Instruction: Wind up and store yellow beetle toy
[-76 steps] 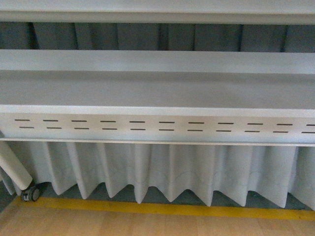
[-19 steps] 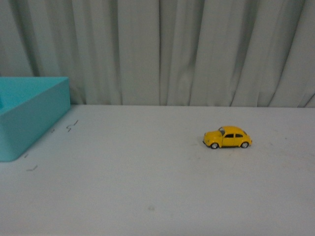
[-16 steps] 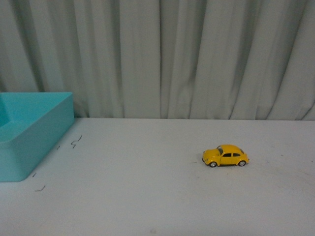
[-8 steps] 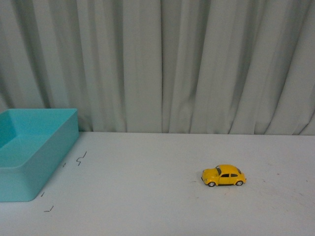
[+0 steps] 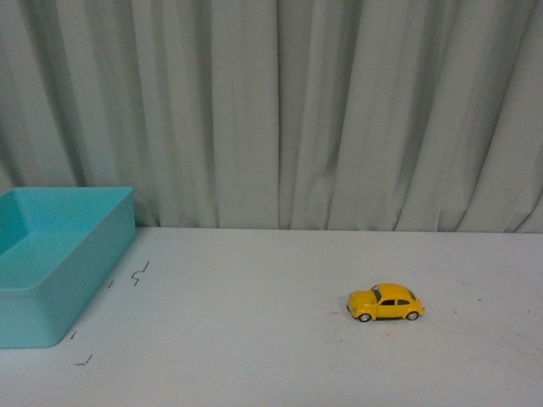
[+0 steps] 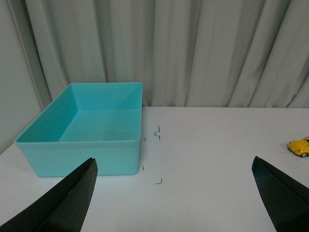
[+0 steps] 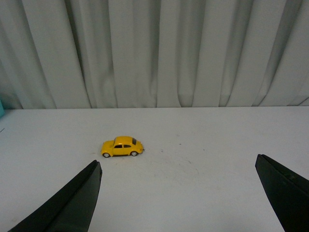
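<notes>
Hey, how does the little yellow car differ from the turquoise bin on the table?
The yellow beetle toy is glossy yellow; the bin is turquoise. The toy is far smaller than the bin. The toy is rounded, on wheels; the bin is boxy and open-topped. Both sit on the white table, apart.

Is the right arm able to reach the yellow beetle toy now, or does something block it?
Probably yes. The yellow beetle toy stands alone on the white table, in front of the open right pincer, and nothing lies between them.
</notes>
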`<action>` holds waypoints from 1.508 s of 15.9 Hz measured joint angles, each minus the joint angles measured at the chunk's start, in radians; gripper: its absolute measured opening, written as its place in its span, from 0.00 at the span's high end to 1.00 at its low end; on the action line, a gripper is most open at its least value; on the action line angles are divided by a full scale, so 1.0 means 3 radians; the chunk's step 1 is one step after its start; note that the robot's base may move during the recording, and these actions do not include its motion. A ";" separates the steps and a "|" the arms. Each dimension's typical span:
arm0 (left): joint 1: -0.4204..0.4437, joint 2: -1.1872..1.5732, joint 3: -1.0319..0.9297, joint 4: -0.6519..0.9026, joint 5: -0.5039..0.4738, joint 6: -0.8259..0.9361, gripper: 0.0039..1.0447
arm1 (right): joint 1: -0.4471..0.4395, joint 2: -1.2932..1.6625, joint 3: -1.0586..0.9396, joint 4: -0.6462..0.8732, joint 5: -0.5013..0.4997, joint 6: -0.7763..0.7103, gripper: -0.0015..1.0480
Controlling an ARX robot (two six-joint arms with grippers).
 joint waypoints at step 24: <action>0.0000 0.0000 0.0000 -0.0001 0.0000 0.0000 0.06 | 0.0000 0.0000 0.0000 0.0000 0.0000 0.0000 0.06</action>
